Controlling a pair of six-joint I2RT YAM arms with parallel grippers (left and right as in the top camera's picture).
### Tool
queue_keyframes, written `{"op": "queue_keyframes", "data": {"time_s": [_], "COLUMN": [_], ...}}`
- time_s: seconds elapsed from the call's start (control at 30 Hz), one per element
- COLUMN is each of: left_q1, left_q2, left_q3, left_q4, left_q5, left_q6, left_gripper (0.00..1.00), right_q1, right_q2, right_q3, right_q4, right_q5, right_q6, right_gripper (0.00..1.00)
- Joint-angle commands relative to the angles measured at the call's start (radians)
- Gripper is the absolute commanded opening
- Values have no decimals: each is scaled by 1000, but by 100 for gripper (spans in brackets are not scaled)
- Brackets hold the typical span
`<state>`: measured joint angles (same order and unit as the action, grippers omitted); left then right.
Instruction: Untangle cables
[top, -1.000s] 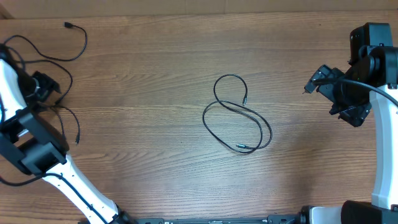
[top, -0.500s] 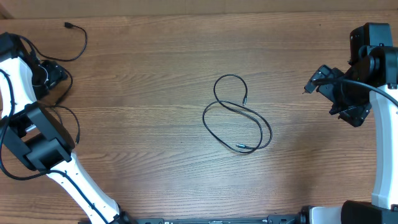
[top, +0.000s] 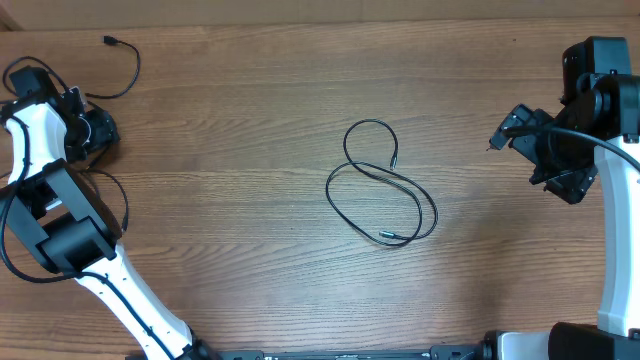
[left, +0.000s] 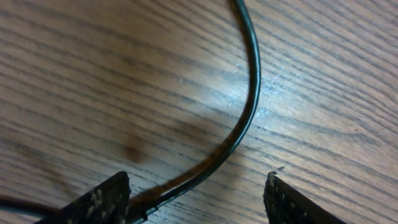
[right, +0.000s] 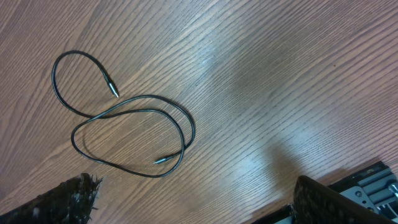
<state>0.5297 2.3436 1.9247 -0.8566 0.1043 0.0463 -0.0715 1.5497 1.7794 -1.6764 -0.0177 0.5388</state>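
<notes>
While the thin black looped cable (top: 385, 195) lies alone well ahead of the right claw (right: 193, 186), whose fingers are spread and empty, another thin black cable (left: 249, 106) curves between the spread fingers of the left claw (left: 196, 183), close past one finger, on the brown wooden counter (top: 250, 120).

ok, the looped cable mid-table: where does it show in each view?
Overhead: the looped cable lies at the centre of the picture, in two loops.
Right wrist: the looped cable lies in the left half of the picture.
Left wrist: not in it; only a different cable shows, close up.
Shared landmark: the wood-grain tabletop, seen in all three views.
</notes>
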Motion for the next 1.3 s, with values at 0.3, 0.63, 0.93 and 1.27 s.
{"op": "queue_keyframes", "data": {"time_s": [0.3,0.63,0.93,1.27], "left_q1": [-14,-18,-58,-126], "left_q2": [-4,-4,-4,-4], "left_q3": [-91,-81,-58,-57], "left_q4": [53,70,594,649], "left_q5": [23,132,710,723], "left_q6": [136,-37,-797,-734], "left_gripper": [50,4,4,100], "right_q1": [-3,-3,-3,-3], "right_q2": [3,3,3,3], "right_q3": [6,6,6,6], "right_q4": [3,3,3,3], "right_q5": [14,14,14,14], "right_q6": [4,4,4,4], "right_gripper": [100,100,100,100]}}
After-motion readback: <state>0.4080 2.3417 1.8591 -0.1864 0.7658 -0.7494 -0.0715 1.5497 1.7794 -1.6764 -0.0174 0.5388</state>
